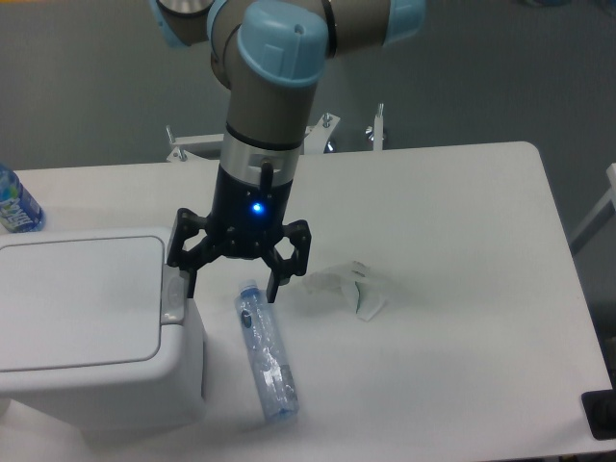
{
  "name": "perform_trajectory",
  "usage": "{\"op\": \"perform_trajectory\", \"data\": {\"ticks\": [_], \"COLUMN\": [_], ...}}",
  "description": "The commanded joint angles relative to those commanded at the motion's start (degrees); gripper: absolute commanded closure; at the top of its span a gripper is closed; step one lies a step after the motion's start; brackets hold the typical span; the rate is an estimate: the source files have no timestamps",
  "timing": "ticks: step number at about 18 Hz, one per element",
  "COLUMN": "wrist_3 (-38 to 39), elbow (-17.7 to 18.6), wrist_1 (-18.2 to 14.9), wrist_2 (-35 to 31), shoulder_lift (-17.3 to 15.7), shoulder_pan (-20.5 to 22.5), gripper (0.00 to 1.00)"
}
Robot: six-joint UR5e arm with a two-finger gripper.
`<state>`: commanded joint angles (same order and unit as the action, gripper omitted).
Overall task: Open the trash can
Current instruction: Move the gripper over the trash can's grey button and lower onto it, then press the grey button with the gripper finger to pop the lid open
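White boxy trash can (87, 332) at table's left front, lid shut flat, grey latch facing right

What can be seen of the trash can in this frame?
The trash can is a large white boxy bin that looks like plastic, with rounded corners, at the table's near left. Its flat rectangular lid lies shut. A small grey latch button sits at the lid's right edge. The gripper hangs open just right of it; whether one of its fingers touches is unclear.
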<state>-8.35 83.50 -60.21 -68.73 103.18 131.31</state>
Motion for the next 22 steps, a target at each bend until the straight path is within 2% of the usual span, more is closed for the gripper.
{"op": "perform_trajectory", "data": {"ticks": [7,17,20,22], "wrist_3": [-0.6,-0.6,-1.6,-5.1], "elbow": [1.1,0.6,-1.9,-4.1], "wrist_1": [0.4,0.4,0.6,0.4], "wrist_2": [-0.1,-0.1,-0.1,-1.0], "shoulder_lift": [0.2,0.8,0.6,0.3], "shoulder_pan": [-0.3,-0.3,-0.2,0.8], "gripper": [0.00,0.00,0.00,0.00]}}
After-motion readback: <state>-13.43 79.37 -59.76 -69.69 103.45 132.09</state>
